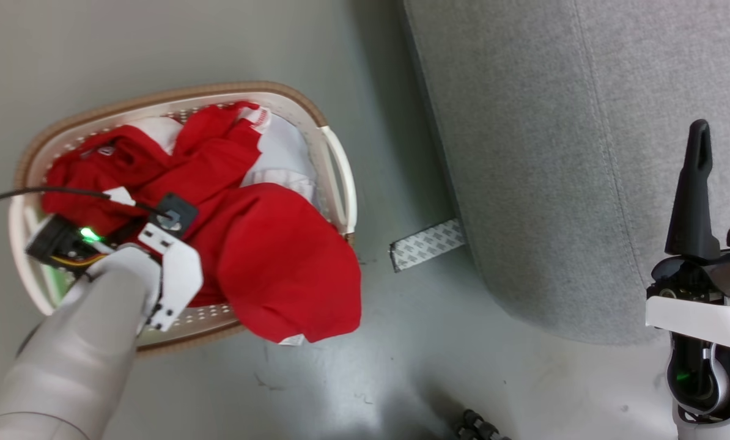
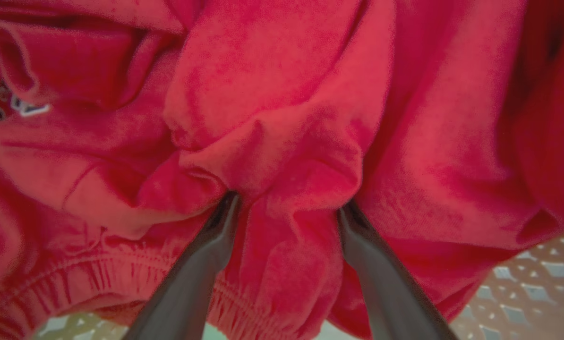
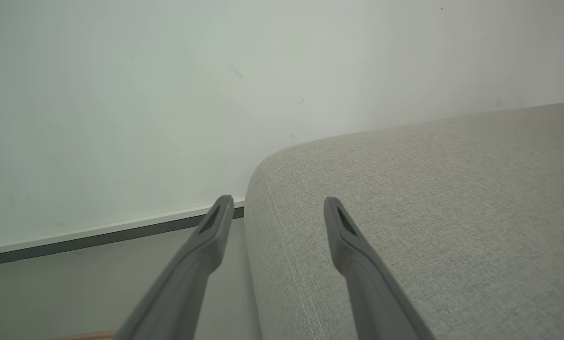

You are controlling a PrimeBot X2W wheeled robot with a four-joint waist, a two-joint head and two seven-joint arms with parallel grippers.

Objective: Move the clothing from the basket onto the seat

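Grey-green smooth floor, lightly scuffed, bears the basket at left and the seat at right, standing apart. A patterned tape strip lies by the seat's base.

Clothing: heaped in the basket, one fold spilling over its rim.

Left gripper: fingers spread, with clothing bunched between them.

Right gripper: fingers apart, by the seat's edge.

Pale wall with dark skirting.

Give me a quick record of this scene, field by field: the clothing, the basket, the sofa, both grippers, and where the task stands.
clothing: red, heaped in the basket, one part draped over its rim
basket: on the floor, left of the sofa
sofa: grey, apart from the basket
left gripper: open, fingers astride a fold of clothing
right gripper: open, holding nothing, above the sofa's edge
task: clothing not yet on the sofa
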